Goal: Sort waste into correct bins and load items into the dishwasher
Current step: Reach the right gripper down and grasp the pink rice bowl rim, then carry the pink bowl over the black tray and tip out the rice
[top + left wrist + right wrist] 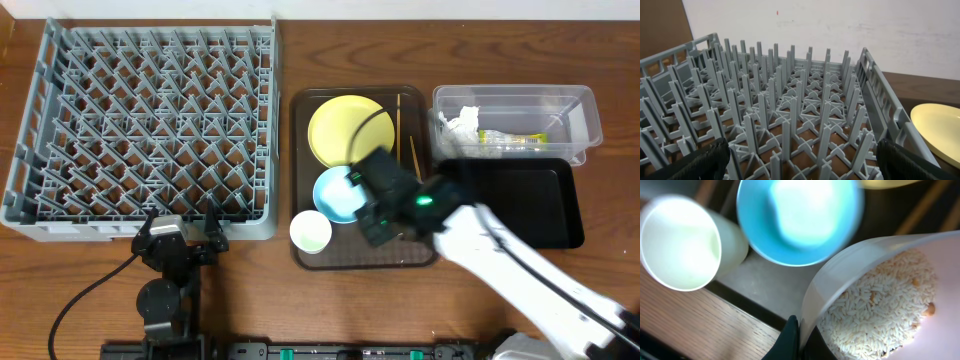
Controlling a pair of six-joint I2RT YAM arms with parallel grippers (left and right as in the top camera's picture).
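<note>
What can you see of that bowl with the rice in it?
The white bowl looks like smooth, thin plastic, round with a pale rim. Whitish cooked rice with a few tan bits covers its bottom. The right tool pinches its rim, holding it beside the blue bowl, above the dark tray.

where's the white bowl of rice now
The white bowl is lower right in the right wrist view, rim in the right end effector, beside the blue bowl on the brown tray.

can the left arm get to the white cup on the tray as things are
Probably yes: the white cup stands uncovered at the tray's near-left corner, on the left gripper's side; the right gripper, holding the white bowl, is close by.
</note>
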